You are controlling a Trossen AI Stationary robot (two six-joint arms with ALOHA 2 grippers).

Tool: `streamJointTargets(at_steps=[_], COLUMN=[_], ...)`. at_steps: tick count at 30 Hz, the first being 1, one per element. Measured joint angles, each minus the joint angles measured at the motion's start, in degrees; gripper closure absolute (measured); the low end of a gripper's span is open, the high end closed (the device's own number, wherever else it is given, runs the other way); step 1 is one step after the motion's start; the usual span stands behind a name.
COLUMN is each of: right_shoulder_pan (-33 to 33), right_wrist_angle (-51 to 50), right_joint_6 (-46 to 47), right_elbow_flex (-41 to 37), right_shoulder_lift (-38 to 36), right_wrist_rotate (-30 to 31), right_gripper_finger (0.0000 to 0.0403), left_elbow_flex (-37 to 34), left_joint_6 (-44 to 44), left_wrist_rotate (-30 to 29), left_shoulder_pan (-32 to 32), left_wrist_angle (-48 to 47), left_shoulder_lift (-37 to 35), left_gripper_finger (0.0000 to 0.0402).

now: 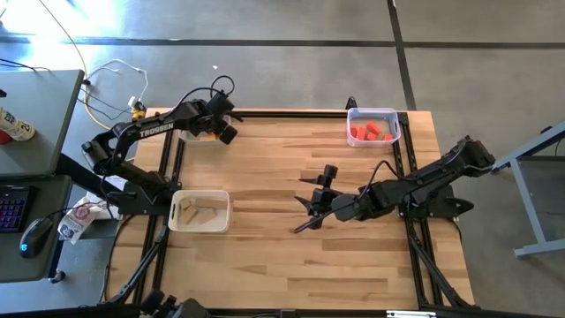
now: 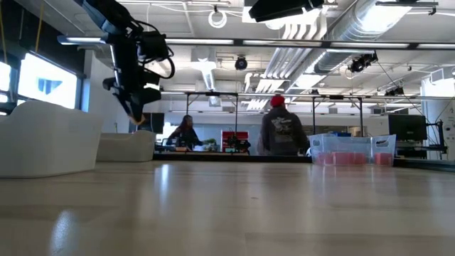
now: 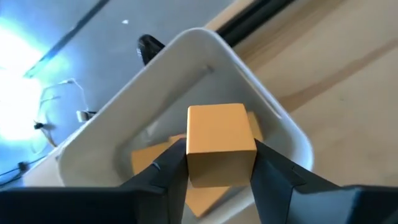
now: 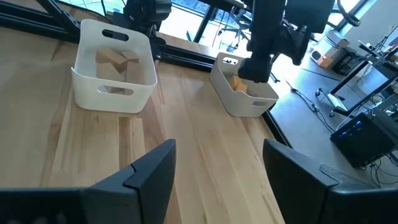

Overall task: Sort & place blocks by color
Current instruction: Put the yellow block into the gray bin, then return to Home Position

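My left gripper (image 3: 217, 169) hangs over the white bin (image 3: 292, 134) at the table's far left, shut on an orange cube (image 3: 221, 142). More orange blocks (image 3: 152, 163) lie on that bin's floor below it. In the high view the gripper (image 1: 228, 132) stands at the bin's right end. My right gripper (image 1: 300, 205) waits open above the middle of the table with nothing between its fingers (image 4: 155, 171). Light wood blocks (image 1: 196, 210) lie in the near-left bin (image 1: 221, 196). Red blocks (image 1: 371, 132) lie in the far-right bin (image 1: 395, 119). My left gripper pinches the orange cube by two opposite side faces (image 3: 194, 167), one finger on each. The fingers slant down from above into the bin's mouth. The cube sits level between them, lifted clear of the blocks on the bin's floor.
Black frame rails (image 1: 291, 113) run along the table's far edge and down both sides. The bare wooden top (image 1: 282, 265) stretches across the near half. Beyond the table, people (image 2: 283, 131) stand in the room. A desk with a keyboard and mouse (image 1: 35, 231) is off the left edge.
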Motion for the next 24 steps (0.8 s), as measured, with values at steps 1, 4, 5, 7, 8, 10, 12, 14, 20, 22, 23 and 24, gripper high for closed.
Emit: streamJointTargets(at_steps=[1,4,5,7,8,10,12,14,20,22,23,24], right_shoulder_pan=[0.00,0.00,0.00,0.00,0.00,0.00,0.00,0.00,-1.55,-2.89,-3.77,-4.64], right_wrist_angle=[0.00,0.00,0.00,0.01,0.00,0.00,0.00,-0.06,-1.04,-2.86,-4.42,-6.59], right_joint_6=[0.00,0.14,0.47,1.02,1.03,1.02,1.03,0.81,-1.62,-0.47,0.38,1.39], right_elbow_flex=[0.00,0.00,0.00,0.00,0.00,0.00,0.00,0.00,-0.04,-0.04,-0.04,-0.04], right_shoulder_lift=[0.00,0.00,0.00,0.00,0.00,0.00,0.00,0.00,-1.60,-2.70,-3.29,-3.98], right_wrist_rotate=[0.00,0.02,0.02,0.04,0.04,0.04,0.04,0.04,-1.53,-1.54,-1.53,-1.58], right_gripper_finger=[0.0176,0.0176,0.0176,0.0176,0.0176,0.0176,0.0176,0.0176,0.0176,0.0176,0.0176,0.0176], left_elbow_flex=[0.00,0.00,0.00,0.00,0.00,0.00,0.00,0.00,0.00,0.00,0.00,0.00], left_joint_6=[0.02,-0.04,-0.09,-0.21,-0.77,-1.42,-1.18,-0.79,-0.69,-0.58,-0.60,-0.63], left_wrist_rotate=[0.70,2.11,2.48,2.54,2.36,2.33,2.88,4.49,20.51,26.05,28.78,31.50], left_shoulder_pan=[0.05,0.01,-0.01,-0.01,0.00,0.01,0.01,0.00,-2.17,-3.51,-4.32,-5.08], left_wrist_angle=[-0.06,-0.19,-0.17,-0.16,-0.16,-0.15,-0.15,-0.30,1.63,4.02,5.15,6.10], left_shoulder_lift=[0.00,0.00,0.00,0.00,0.00,0.00,0.02,-0.11,-3.75,-5.80,-6.74,-7.69], left_gripper_finger=[0.0273,0.0251,0.0241,0.0223,0.0216,0.0205,0.0201,0.0201,0.0204,0.0204,0.0204,0.0204])
